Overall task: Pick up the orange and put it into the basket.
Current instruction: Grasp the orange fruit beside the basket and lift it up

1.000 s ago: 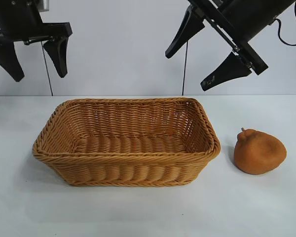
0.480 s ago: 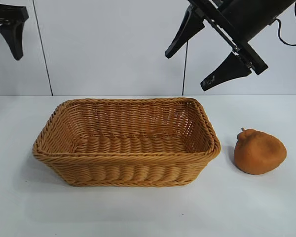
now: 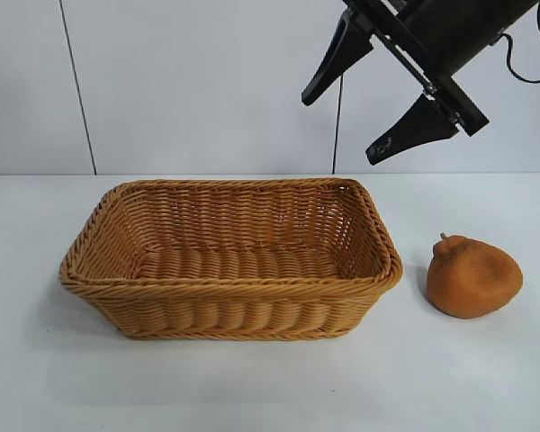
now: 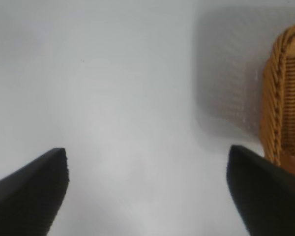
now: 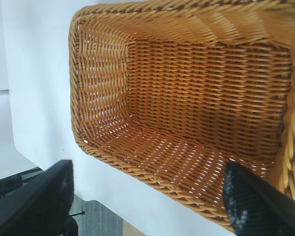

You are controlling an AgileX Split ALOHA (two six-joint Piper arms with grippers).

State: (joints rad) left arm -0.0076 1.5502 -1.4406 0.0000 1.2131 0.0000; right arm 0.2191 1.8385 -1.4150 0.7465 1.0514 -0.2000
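While the orange [image 3: 473, 276] sat on the table [image 3: 486, 378] right of the wicker basket [image 3: 230, 257], the right gripper [image 3: 358, 101] hung tilted above, jaws spread. The left gripper [image 4: 147, 189] gaped over bare tabletop beside the basket's rim. The right wrist view looked into the basket.

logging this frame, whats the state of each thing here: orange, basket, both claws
orange: resting on the table, to the right of the basket, untouched
basket: upright on the table, nothing inside
right claw: open, holding nothing, hanging in the air above the basket's right end
left claw: open, holding nothing, over bare table beside the basket, out of the exterior view
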